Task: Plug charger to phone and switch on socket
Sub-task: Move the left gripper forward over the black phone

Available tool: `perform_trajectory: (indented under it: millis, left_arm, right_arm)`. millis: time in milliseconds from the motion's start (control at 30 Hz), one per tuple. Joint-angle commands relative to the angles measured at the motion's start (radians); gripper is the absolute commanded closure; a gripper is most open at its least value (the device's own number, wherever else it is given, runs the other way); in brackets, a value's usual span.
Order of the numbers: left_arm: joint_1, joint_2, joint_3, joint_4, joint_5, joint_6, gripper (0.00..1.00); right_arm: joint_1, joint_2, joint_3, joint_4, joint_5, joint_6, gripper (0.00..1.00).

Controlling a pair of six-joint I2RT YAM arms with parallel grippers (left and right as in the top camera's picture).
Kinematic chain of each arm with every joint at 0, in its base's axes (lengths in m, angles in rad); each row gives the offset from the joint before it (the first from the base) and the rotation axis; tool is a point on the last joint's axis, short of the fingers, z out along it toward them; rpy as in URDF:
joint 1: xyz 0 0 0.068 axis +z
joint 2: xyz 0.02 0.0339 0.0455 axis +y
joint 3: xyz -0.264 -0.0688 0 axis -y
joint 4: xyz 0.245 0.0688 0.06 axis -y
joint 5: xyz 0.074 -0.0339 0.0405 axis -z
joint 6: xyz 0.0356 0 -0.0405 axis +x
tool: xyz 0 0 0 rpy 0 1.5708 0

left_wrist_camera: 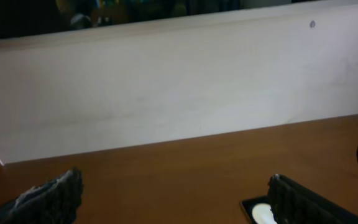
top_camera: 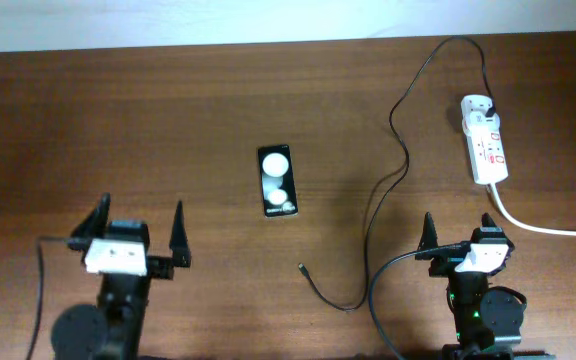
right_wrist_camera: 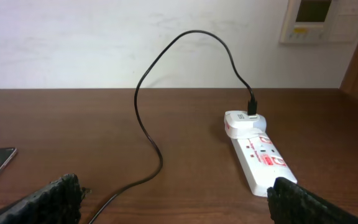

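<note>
phone [top_camera: 277, 181]: flat mid-table, screen up, within either arm's reach I'd guess; tiny white text, can't read it
charger [right_wrist_camera: 135, 102]: far end already in the socket [top_camera: 485, 140], loose plug tip lying near the phone
socket labels: red marks, illegible
left gripper [top_camera: 140, 218]: jaws wide, holding nothing
right gripper [top_camera: 460, 230]: same, wide and empty

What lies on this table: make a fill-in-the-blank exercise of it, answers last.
1. The left gripper and the right gripper both stand ____, holding nothing.
2. The charger is plugged in at the ____, its small tip loose on the table.
3. The phone lies with its screen facing ____.
Missing words: open; socket; up.
</note>
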Motion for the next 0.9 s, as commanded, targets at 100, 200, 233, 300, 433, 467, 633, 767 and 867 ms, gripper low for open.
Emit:
perform_trajectory:
  millis: [100, 200, 233, 300, 433, 467, 633, 767, 867]
  left_arm:
    - [-0.004, 0.354, 0.415, -0.256, 0.079, 0.01, 0.01]
    - [-0.004, 0.552, 0.61, -0.452, 0.117, 0.009, 0.01]
    - [-0.004, 0.602, 0.647, -0.489, 0.117, 0.009, 0.01]
    - [-0.004, 0.673, 0.673, -0.514, 0.147, 0.009, 0.01]
    - [-0.004, 0.801, 0.673, -0.517, 0.315, 0.009, 0.01]
    - [-0.004, 0.818, 0.673, -0.523, 0.323, 0.009, 0.01]
    - [-0.004, 0.918, 0.673, -0.534, 0.323, 0.009, 0.01]
    - [-0.004, 0.941, 0.673, -0.54, 0.245, -0.098, 0.01]
    - [-0.004, 0.941, 0.673, -0.541, 0.116, -0.215, 0.01]
  right_arm:
    - [0.009, -0.006, -0.005, -0.008, -0.005, 0.004, 0.02]
    - [0.009, -0.006, -0.005, -0.008, -0.005, 0.003, 0.01]
    - [0.009, -0.006, -0.005, -0.008, -0.005, 0.003, 0.02]
    - [0.009, -0.006, -0.005, -0.008, -0.005, 0.004, 0.02]
    - [0.009, -0.006, -0.005, -0.008, -0.005, 0.003, 0.02]
    - [0.009, -0.006, -0.005, -0.008, -0.005, 0.003, 0.02]
    - [0.009, -0.006, -0.005, -0.008, -0.005, 0.003, 0.02]
    - [0.009, -0.006, -0.005, -0.008, -0.005, 0.003, 0.02]
    - [0.009, -0.006, -0.005, -0.008, -0.005, 0.003, 0.02]
